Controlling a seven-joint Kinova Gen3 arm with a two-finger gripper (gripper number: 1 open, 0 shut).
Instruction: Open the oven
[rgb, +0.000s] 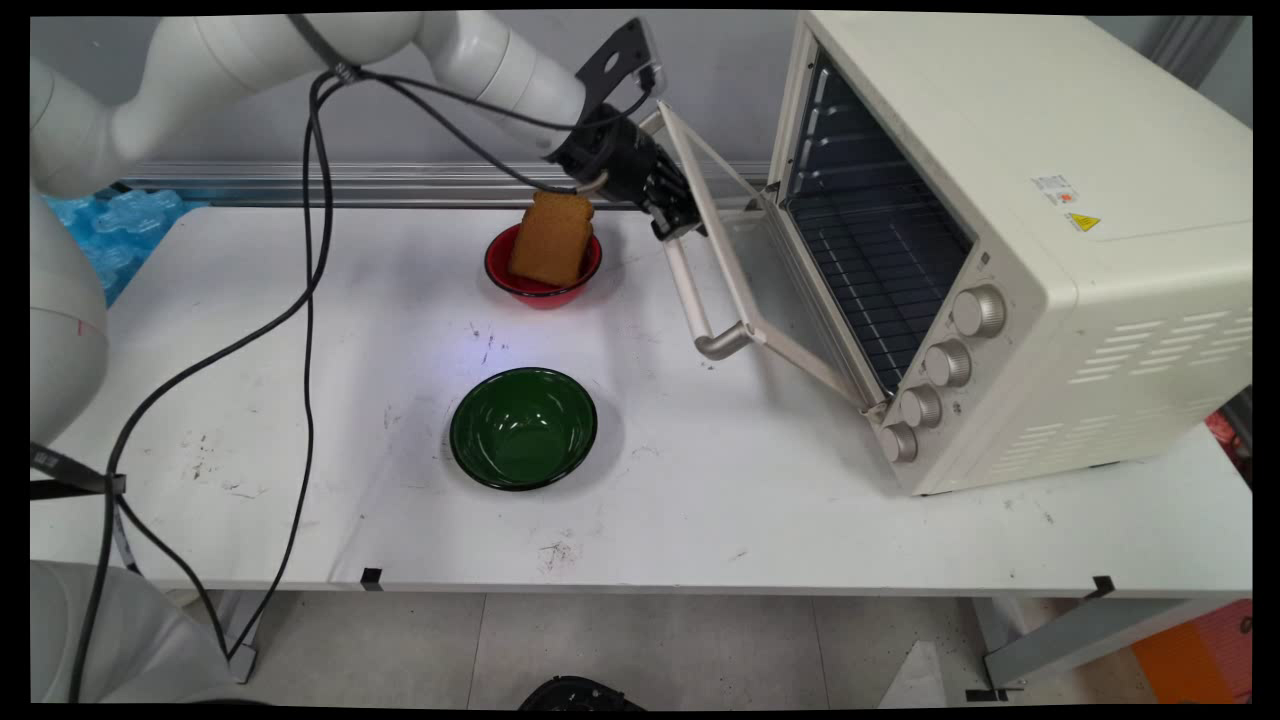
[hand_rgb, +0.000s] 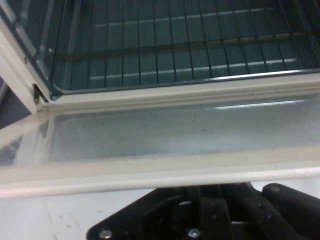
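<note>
1. the gripper (rgb: 678, 222) is at the far end of the oven door's handle (rgb: 697, 300); its fingers are closed.
2. the oven door (rgb: 745, 265) is partly open, hinged at the bottom and tilted toward the left.
3. the cream toaster oven (rgb: 1010, 240) stands at the table's right; wire racks (hand_rgb: 200, 50) show inside and four knobs (rgb: 945, 362) line its front.
4. a yellow warning label (rgb: 1082, 222) sits on the oven top; its writing is unreadable.
5. a red bowl (rgb: 542, 280) holding a toast slice (rgb: 552, 238) stands left of the gripper.
6. a green bowl (rgb: 523, 428) stands nearer on the white table (rgb: 300, 400).
</note>
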